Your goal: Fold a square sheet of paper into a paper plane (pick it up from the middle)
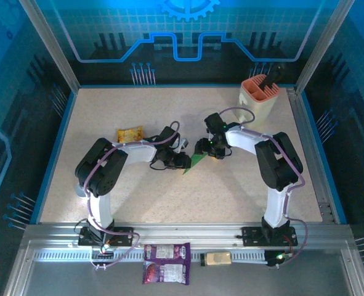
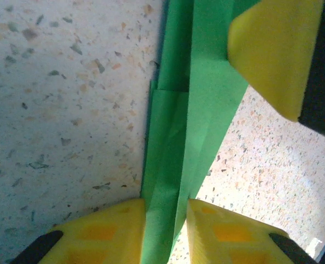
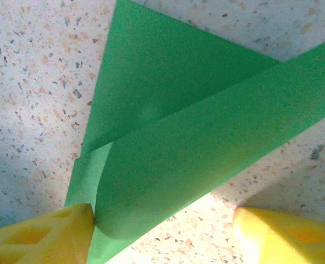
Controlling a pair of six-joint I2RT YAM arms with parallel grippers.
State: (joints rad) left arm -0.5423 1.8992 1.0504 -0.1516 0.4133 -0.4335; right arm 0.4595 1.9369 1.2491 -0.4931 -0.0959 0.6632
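The square sheet of paper is green and folded into a narrow creased shape at the table's middle, between both grippers. In the left wrist view its layered strip stands on edge and runs down between my left gripper, whose yellow fingers stand part open on either side of it. One yellow finger of the right gripper shows at the top right of that view. In the right wrist view a curled green flap lies over the sheet. My right gripper is open: its left finger touches the paper's edge and the other stands apart over bare table.
A yellow snack packet lies left of the left gripper. A cream and orange holder stands at the back right, behind the right gripper. A purple packet and a small tan item lie on the front rail.
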